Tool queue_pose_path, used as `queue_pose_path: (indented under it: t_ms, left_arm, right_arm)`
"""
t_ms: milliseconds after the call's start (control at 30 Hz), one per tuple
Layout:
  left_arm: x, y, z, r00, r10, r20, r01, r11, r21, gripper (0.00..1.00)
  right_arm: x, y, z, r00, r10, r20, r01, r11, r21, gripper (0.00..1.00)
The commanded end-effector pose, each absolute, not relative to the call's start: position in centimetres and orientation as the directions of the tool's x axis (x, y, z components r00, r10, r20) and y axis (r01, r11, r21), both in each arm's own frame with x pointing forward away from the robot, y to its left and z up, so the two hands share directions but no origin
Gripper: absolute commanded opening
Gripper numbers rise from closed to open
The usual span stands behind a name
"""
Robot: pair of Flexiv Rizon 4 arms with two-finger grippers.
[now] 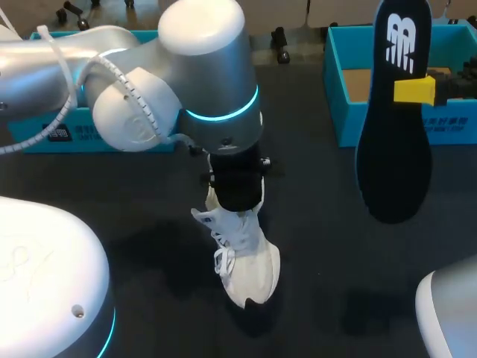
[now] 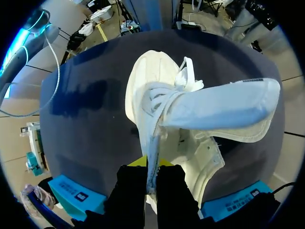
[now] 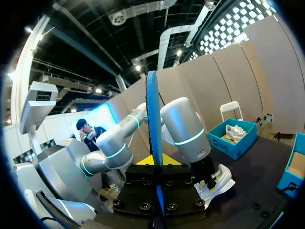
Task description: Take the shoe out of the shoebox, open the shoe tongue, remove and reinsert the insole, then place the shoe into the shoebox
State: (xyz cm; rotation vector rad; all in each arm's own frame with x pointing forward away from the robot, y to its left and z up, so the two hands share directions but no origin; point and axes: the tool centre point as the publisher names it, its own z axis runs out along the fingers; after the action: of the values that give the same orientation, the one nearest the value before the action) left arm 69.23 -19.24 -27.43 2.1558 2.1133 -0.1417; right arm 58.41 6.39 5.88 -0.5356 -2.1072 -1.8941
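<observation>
Fingers of the left gripper (image 2: 151, 172) clamp the white lace-up sneaker's (image 1: 246, 250) collar on the dark table (image 1: 335, 253); right gripper (image 3: 155, 172) fingers clamp the black foam insole (image 1: 393, 156) aloft.

A dark table (image 1: 335, 246) carries a white sneaker (image 1: 246, 253) near its middle, toe pointing toward the near edge. An open teal shoebox (image 1: 350, 123) sits at the far right, and a second teal shoebox (image 1: 74, 134) at the far left.
</observation>
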Motion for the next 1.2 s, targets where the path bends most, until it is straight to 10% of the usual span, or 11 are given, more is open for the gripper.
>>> queue_pose_path:
  t_ms: [33, 1200]
  left_arm:
    - [69.4, -20.0, -27.7, 0.029, 0.994, -0.107, 1.000, -0.028, 0.014, 0.00]
    - [69.8, -19.6, -33.3, 0.010, 0.992, 0.127, 0.998, -0.001, -0.069, 0.00]
  right_arm:
    - [58.7, 6.6, 6.1, -0.898, 0.097, 0.429, 0.437, 0.089, 0.895, 0.00]
    - [58.7, 6.6, 6.1, -0.898, 0.097, 0.429, 0.437, 0.089, 0.895, 0.00]
